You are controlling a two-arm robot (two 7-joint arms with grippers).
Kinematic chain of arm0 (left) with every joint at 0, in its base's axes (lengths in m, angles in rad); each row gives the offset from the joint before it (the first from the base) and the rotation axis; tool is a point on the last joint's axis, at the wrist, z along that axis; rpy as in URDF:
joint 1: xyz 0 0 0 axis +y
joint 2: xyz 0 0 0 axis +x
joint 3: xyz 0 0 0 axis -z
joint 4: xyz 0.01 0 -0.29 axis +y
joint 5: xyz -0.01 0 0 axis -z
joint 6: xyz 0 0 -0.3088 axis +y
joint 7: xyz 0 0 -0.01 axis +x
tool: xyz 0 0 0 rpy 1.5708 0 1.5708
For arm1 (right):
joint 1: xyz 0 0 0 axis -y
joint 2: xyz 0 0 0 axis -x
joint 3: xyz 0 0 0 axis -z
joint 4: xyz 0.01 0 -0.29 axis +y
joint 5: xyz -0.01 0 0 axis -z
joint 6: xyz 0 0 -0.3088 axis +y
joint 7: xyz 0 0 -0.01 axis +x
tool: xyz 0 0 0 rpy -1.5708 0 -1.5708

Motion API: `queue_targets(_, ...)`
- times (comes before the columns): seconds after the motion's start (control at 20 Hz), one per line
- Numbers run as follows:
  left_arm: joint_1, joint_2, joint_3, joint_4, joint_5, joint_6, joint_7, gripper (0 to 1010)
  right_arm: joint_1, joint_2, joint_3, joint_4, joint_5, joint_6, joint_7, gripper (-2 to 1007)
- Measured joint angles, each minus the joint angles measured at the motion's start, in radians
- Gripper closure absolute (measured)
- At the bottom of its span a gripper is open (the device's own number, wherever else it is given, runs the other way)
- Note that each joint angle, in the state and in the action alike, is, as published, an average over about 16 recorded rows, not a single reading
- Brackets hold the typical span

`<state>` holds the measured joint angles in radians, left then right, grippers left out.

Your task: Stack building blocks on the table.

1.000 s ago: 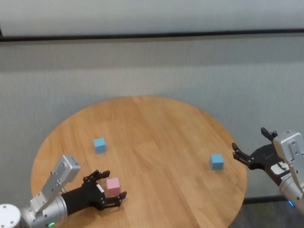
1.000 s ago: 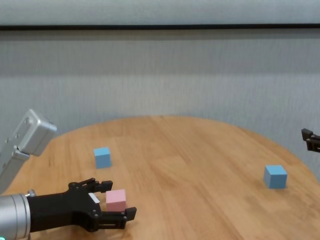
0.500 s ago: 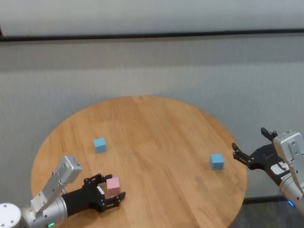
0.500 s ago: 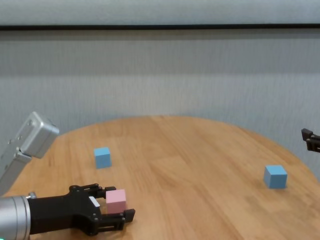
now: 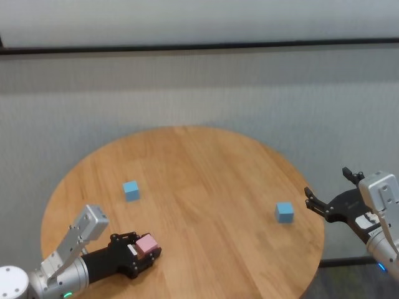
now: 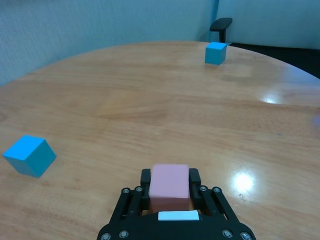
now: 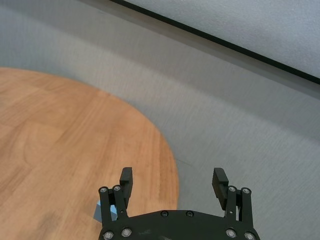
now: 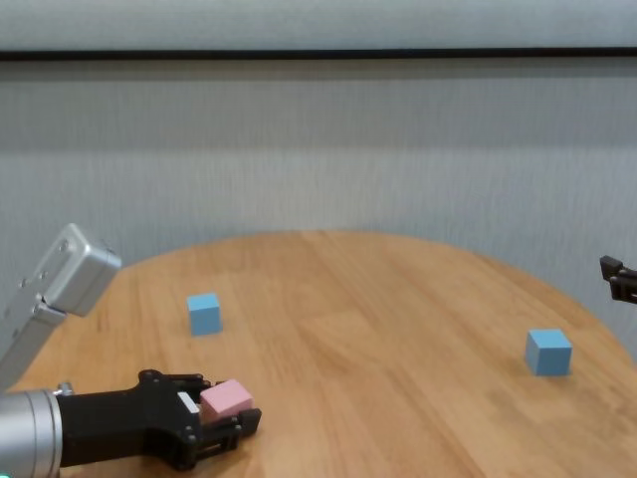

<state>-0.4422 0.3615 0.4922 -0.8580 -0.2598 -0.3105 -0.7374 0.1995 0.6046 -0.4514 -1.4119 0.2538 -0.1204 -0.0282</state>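
You see the pink block (image 5: 146, 243) pinched between the fingers of the left gripper (image 5: 142, 251) at the near left part of the table (image 5: 206, 180); in the chest view the block (image 8: 227, 398) sits tilted in the grip, and you cannot tell whether its underside touches the wood. In the left wrist view the pink block (image 6: 170, 182) fills the gap between both fingers (image 6: 144, 180), and only its bottom edge meets the gripper body. A small white label (image 6: 178, 216) lies on that body just below the block; no writing can be read on it. One blue block (image 5: 131, 190) rests on the table beyond the left gripper, well apart from it. The other blue block (image 5: 284, 212) rests near the table's right edge, and in the right wrist view it shows on both sides of the left finger, which covers its middle. The right gripper (image 5: 329, 194) hangs just off the table's right edge, near that block, with its fingers spread wide and nothing between them (image 7: 173, 180). In the chest view only one dark fingertip (image 8: 619, 276) of it enters at the frame's right edge; the rest is cut off.
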Motion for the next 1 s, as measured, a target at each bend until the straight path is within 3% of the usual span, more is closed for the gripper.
queue_targets(0.3,0.001,0.004,-0.003,-0.020,0.001,0.006,0.007,583,0.000,0.000,0.000,0.000,0.000,0.000,0.000,0)
queue_targets(0.6,-0.010,0.001,-0.004,-0.045,0.005,0.005,0.018,616,0.000,0.000,0.000,0.000,0.000,0.000,0.000,0)
queue_targets(1.0,-0.058,-0.033,0.008,-0.031,0.025,-0.011,0.030,616,0.000,0.000,0.000,0.000,0.000,0.000,0.000,0)
